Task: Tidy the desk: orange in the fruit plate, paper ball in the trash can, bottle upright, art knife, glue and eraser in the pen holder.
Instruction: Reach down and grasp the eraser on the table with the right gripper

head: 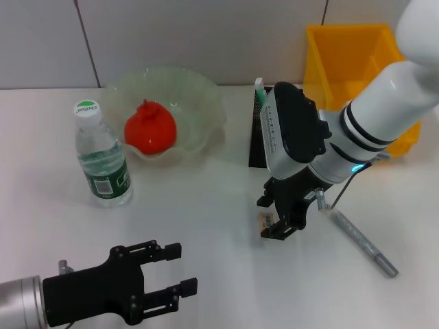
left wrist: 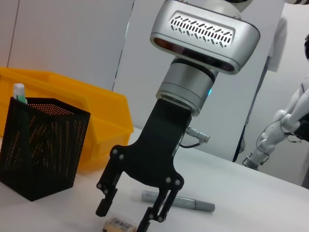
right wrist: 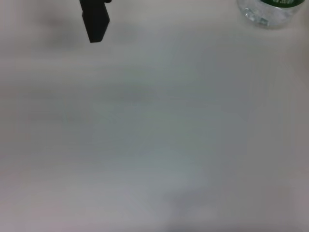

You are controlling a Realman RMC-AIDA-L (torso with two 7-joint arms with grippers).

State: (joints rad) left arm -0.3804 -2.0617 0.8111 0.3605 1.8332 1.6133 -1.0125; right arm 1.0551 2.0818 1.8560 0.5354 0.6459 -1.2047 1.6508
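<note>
My right gripper [head: 275,217] is open and hangs just above the table, its fingers straddling a small tan eraser [head: 266,221]. The left wrist view shows the same gripper [left wrist: 124,217] over the eraser [left wrist: 119,225]. A silver art knife [head: 361,240] lies on the table to its right. The black mesh pen holder [head: 257,140] stands behind it with a green-capped glue stick [head: 259,86] inside. The orange [head: 149,129] sits in the glass fruit plate [head: 206,103]. The bottle [head: 103,157] stands upright. My left gripper [head: 184,269] is open and empty at the near left. No paper ball shows.
A yellow bin [head: 346,58] stands at the back right, behind the right arm. In the left wrist view it [left wrist: 72,104] sits behind the pen holder [left wrist: 41,145]. The right wrist view shows bare white table and the bottle's base [right wrist: 268,12].
</note>
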